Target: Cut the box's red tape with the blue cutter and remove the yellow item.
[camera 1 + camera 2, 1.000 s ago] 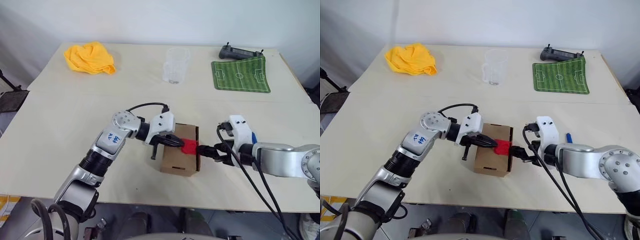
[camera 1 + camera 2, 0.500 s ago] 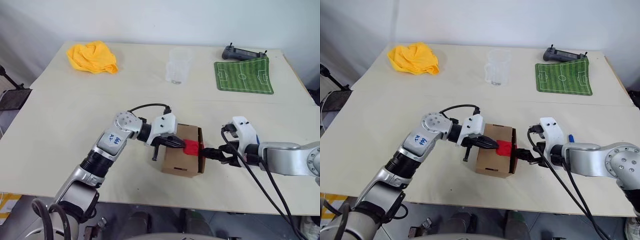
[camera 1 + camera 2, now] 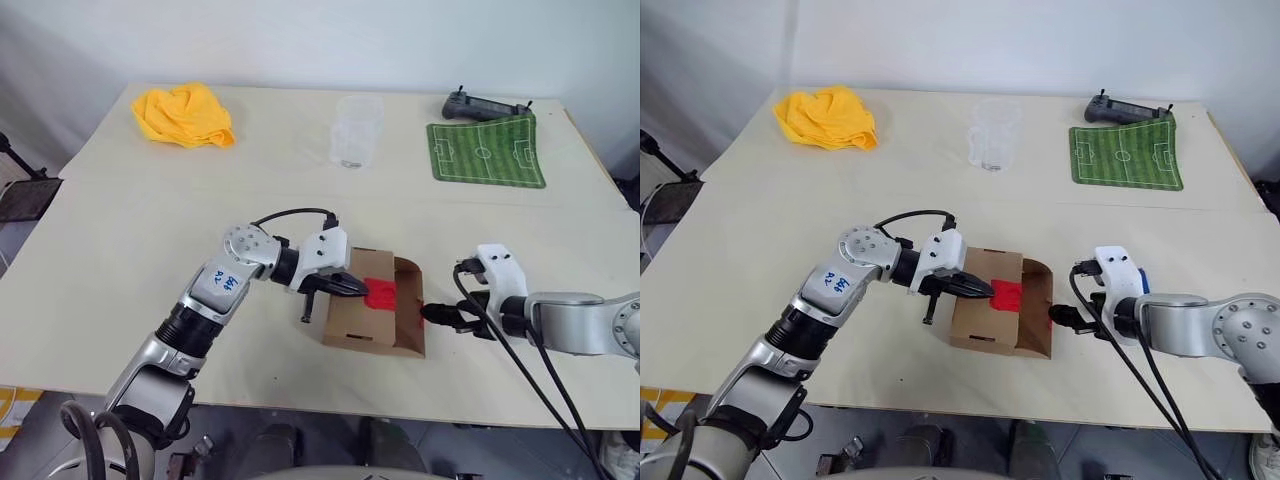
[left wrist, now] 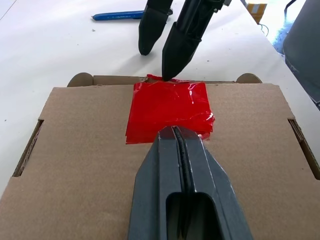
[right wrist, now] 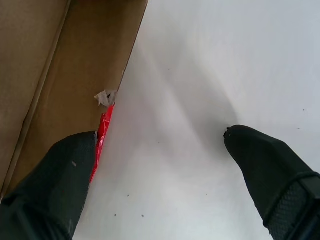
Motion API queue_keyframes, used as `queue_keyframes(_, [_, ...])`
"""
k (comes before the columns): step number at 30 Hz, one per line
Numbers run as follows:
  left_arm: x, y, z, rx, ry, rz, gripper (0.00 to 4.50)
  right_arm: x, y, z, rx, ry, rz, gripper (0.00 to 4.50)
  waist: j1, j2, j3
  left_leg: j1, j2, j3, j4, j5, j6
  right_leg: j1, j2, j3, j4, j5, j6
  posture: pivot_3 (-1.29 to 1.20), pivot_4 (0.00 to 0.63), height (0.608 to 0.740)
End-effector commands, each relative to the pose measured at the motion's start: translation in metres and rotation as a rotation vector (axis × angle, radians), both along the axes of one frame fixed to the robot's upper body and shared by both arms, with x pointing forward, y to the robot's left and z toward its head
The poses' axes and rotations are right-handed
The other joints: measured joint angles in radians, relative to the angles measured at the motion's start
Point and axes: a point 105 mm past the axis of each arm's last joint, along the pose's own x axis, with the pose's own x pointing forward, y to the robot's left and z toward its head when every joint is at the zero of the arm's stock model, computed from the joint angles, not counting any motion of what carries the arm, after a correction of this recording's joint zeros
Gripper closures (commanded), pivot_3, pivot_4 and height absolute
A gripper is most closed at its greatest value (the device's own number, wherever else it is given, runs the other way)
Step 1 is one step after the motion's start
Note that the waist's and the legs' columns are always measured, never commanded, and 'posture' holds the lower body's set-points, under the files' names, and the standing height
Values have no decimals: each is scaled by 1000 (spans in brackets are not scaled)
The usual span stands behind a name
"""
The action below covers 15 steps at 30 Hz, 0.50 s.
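Note:
The brown box (image 3: 350,315) lies near the table's front edge, with its right end flap (image 3: 408,318) swung outward. The red tape (image 4: 167,102) sits on its top face, and a torn strip (image 5: 103,131) clings to the flap's edge. My left gripper (image 3: 355,288) is shut, its tip resting on the box top just at the tape. My right gripper (image 3: 432,315) is open beside the flap, one finger (image 5: 55,190) against the flap's edge. The blue cutter (image 4: 131,15) lies on the table beyond my right gripper. The yellow item is at the back left.
At the back left lies a crumpled yellow cloth (image 3: 183,115). A clear plastic cup (image 3: 355,130) stands at the back middle. A green football-pitch mat (image 3: 485,152) and a black controller (image 3: 480,105) are at the back right.
My right gripper has drawn away to the right, and the box's right end flap has swung open with it. The left gripper has stayed on the box top.

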Motion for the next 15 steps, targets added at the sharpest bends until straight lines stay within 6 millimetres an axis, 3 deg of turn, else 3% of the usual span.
queue_keyframes(1, [-1, 7, -21, 70, 56, 27, 4500, 7, -10, 10, -5, -48, -42, 18, 0, 0, 0, 0, 0, 0, 0, 0, 0, 0, 0, 0, 0, 0, 0, 0, 150, 740])
queue_keyframes(7, [-1, 7, -19, 67, 47, 25, 4500, 14, -12, 27, -25, -127, -23, 18, 0, 0, 0, 0, 0, 0, 0, 0, 0, 0, 1, 0, 0, 0, 0, 0, 150, 740])
queue_keyframes(10, [0, 7, -19, 66, 45, 25, 4500, 18, -6, 36, -79, -190, 29, 18, 0, 0, 0, 0, 0, 0, 0, 0, 0, 0, 1, 0, 0, 0, 0, 0, 150, 740])
queue_keyframes(15, [-1, 6, -18, 61, 44, 28, 4500, 16, 14, 32, -103, -220, 100, 18, 0, 0, 0, 0, 0, 0, 0, 0, 0, -1, 1, 0, 0, 0, 0, 0, 150, 740])
